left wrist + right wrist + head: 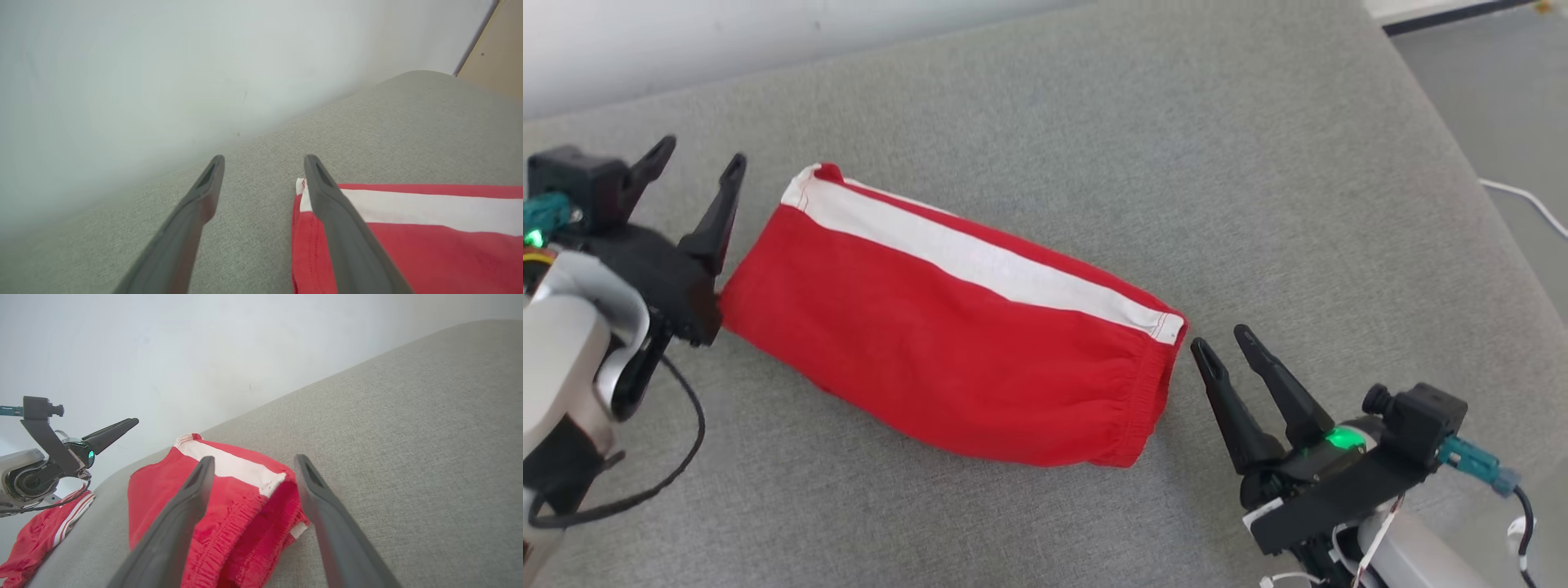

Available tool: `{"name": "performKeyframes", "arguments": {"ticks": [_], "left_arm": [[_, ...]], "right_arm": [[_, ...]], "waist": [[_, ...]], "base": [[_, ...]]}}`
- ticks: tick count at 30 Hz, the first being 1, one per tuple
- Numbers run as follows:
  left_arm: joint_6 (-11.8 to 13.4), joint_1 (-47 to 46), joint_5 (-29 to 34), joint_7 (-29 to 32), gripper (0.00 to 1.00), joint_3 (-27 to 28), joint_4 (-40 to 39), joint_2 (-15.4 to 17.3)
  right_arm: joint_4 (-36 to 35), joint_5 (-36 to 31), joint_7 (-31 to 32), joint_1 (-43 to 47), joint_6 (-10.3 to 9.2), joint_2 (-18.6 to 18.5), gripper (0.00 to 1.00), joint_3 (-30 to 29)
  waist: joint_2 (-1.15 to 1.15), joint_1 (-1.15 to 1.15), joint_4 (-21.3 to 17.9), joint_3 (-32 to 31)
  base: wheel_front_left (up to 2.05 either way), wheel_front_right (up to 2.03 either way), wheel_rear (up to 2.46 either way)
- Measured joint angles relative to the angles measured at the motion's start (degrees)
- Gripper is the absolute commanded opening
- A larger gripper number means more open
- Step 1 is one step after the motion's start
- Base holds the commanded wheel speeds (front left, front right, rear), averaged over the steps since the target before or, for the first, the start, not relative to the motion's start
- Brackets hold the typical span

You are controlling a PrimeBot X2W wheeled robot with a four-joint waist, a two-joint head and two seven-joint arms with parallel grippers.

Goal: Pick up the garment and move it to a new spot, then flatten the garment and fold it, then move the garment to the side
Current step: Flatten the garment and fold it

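The garment is a pair of red shorts with a white side stripe, lying folded and slanted across the middle of the grey cushion. My left gripper stands open just off its left end, with nothing between the fingers. In the left wrist view the left gripper spreads wide, with the garment's corner beside its right finger. My right gripper is open and close to the elastic waistband end without touching it. In the right wrist view the right gripper frames the waistband of the garment.
The grey cushion runs back to a pale wall. Its right edge drops to a floor with a white cable. A second red cloth with white stripes lies beyond the cushion's left end, under my left arm.
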Motion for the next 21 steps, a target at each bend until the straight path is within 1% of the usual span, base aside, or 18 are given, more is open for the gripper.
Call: {"name": "performKeyframes", "arguments": {"ticks": [6, 8, 10, 13, 17, 21], "left_arm": [[0.0, 3.8, -1.3, -1.3, 1.00, 0.0, -0.1, 0.8], [0.0, 4.9, -1.9, -1.2, 1.00, -0.4, -0.1, 1.0], [0.0, 5.9, -1.9, -0.4, 1.00, -1.3, -0.2, 1.3], [0.0, 6.6, -3.0, 0.9, 1.00, -2.3, -0.9, 1.9], [0.0, 7.2, -3.5, 3.1, 1.00, -3.8, -1.6, 3.1], [0.0, 7.7, -3.9, 5.8, 1.00, -5.5, -3.0, 3.9]], "right_arm": [[-2.2, -8.2, -0.1, 4.1, 0.00, 4.8, 1.00, -6.1], [-3.2, -11.6, -0.1, 5.5, 0.00, 6.5, 1.00, -7.5], [-4.1, -13.6, -0.1, 6.6, 0.00, 8.6, 1.00, -9.1], [-5.0, -17.7, -0.1, 8.0, 0.00, 10.0, 1.00, -9.7], [-5.4, -20.8, -0.1, 9.3, 0.00, 12.2, 1.00, -10.4], [-5.5, -24.8, -0.1, 9.8, 0.00, 13.3, 1.00, -10.3]], "waist": [[0.00, 0.00, -0.5, -3.0], [0.00, -0.01, -0.7, -3.7], [0.00, -0.01, -0.9, -4.2], [-0.01, 0.00, -1.3, -4.5], [0.00, 0.00, -1.5, -4.3], [0.00, 0.00, -1.5, -4.2]], "base": [[0.00, 0.00, 0.00], [0.00, 0.00, 0.00], [0.00, 0.00, 0.00], [0.00, 0.00, 0.00], [0.00, 0.00, 0.00], [0.00, 0.00, 0.00]]}}
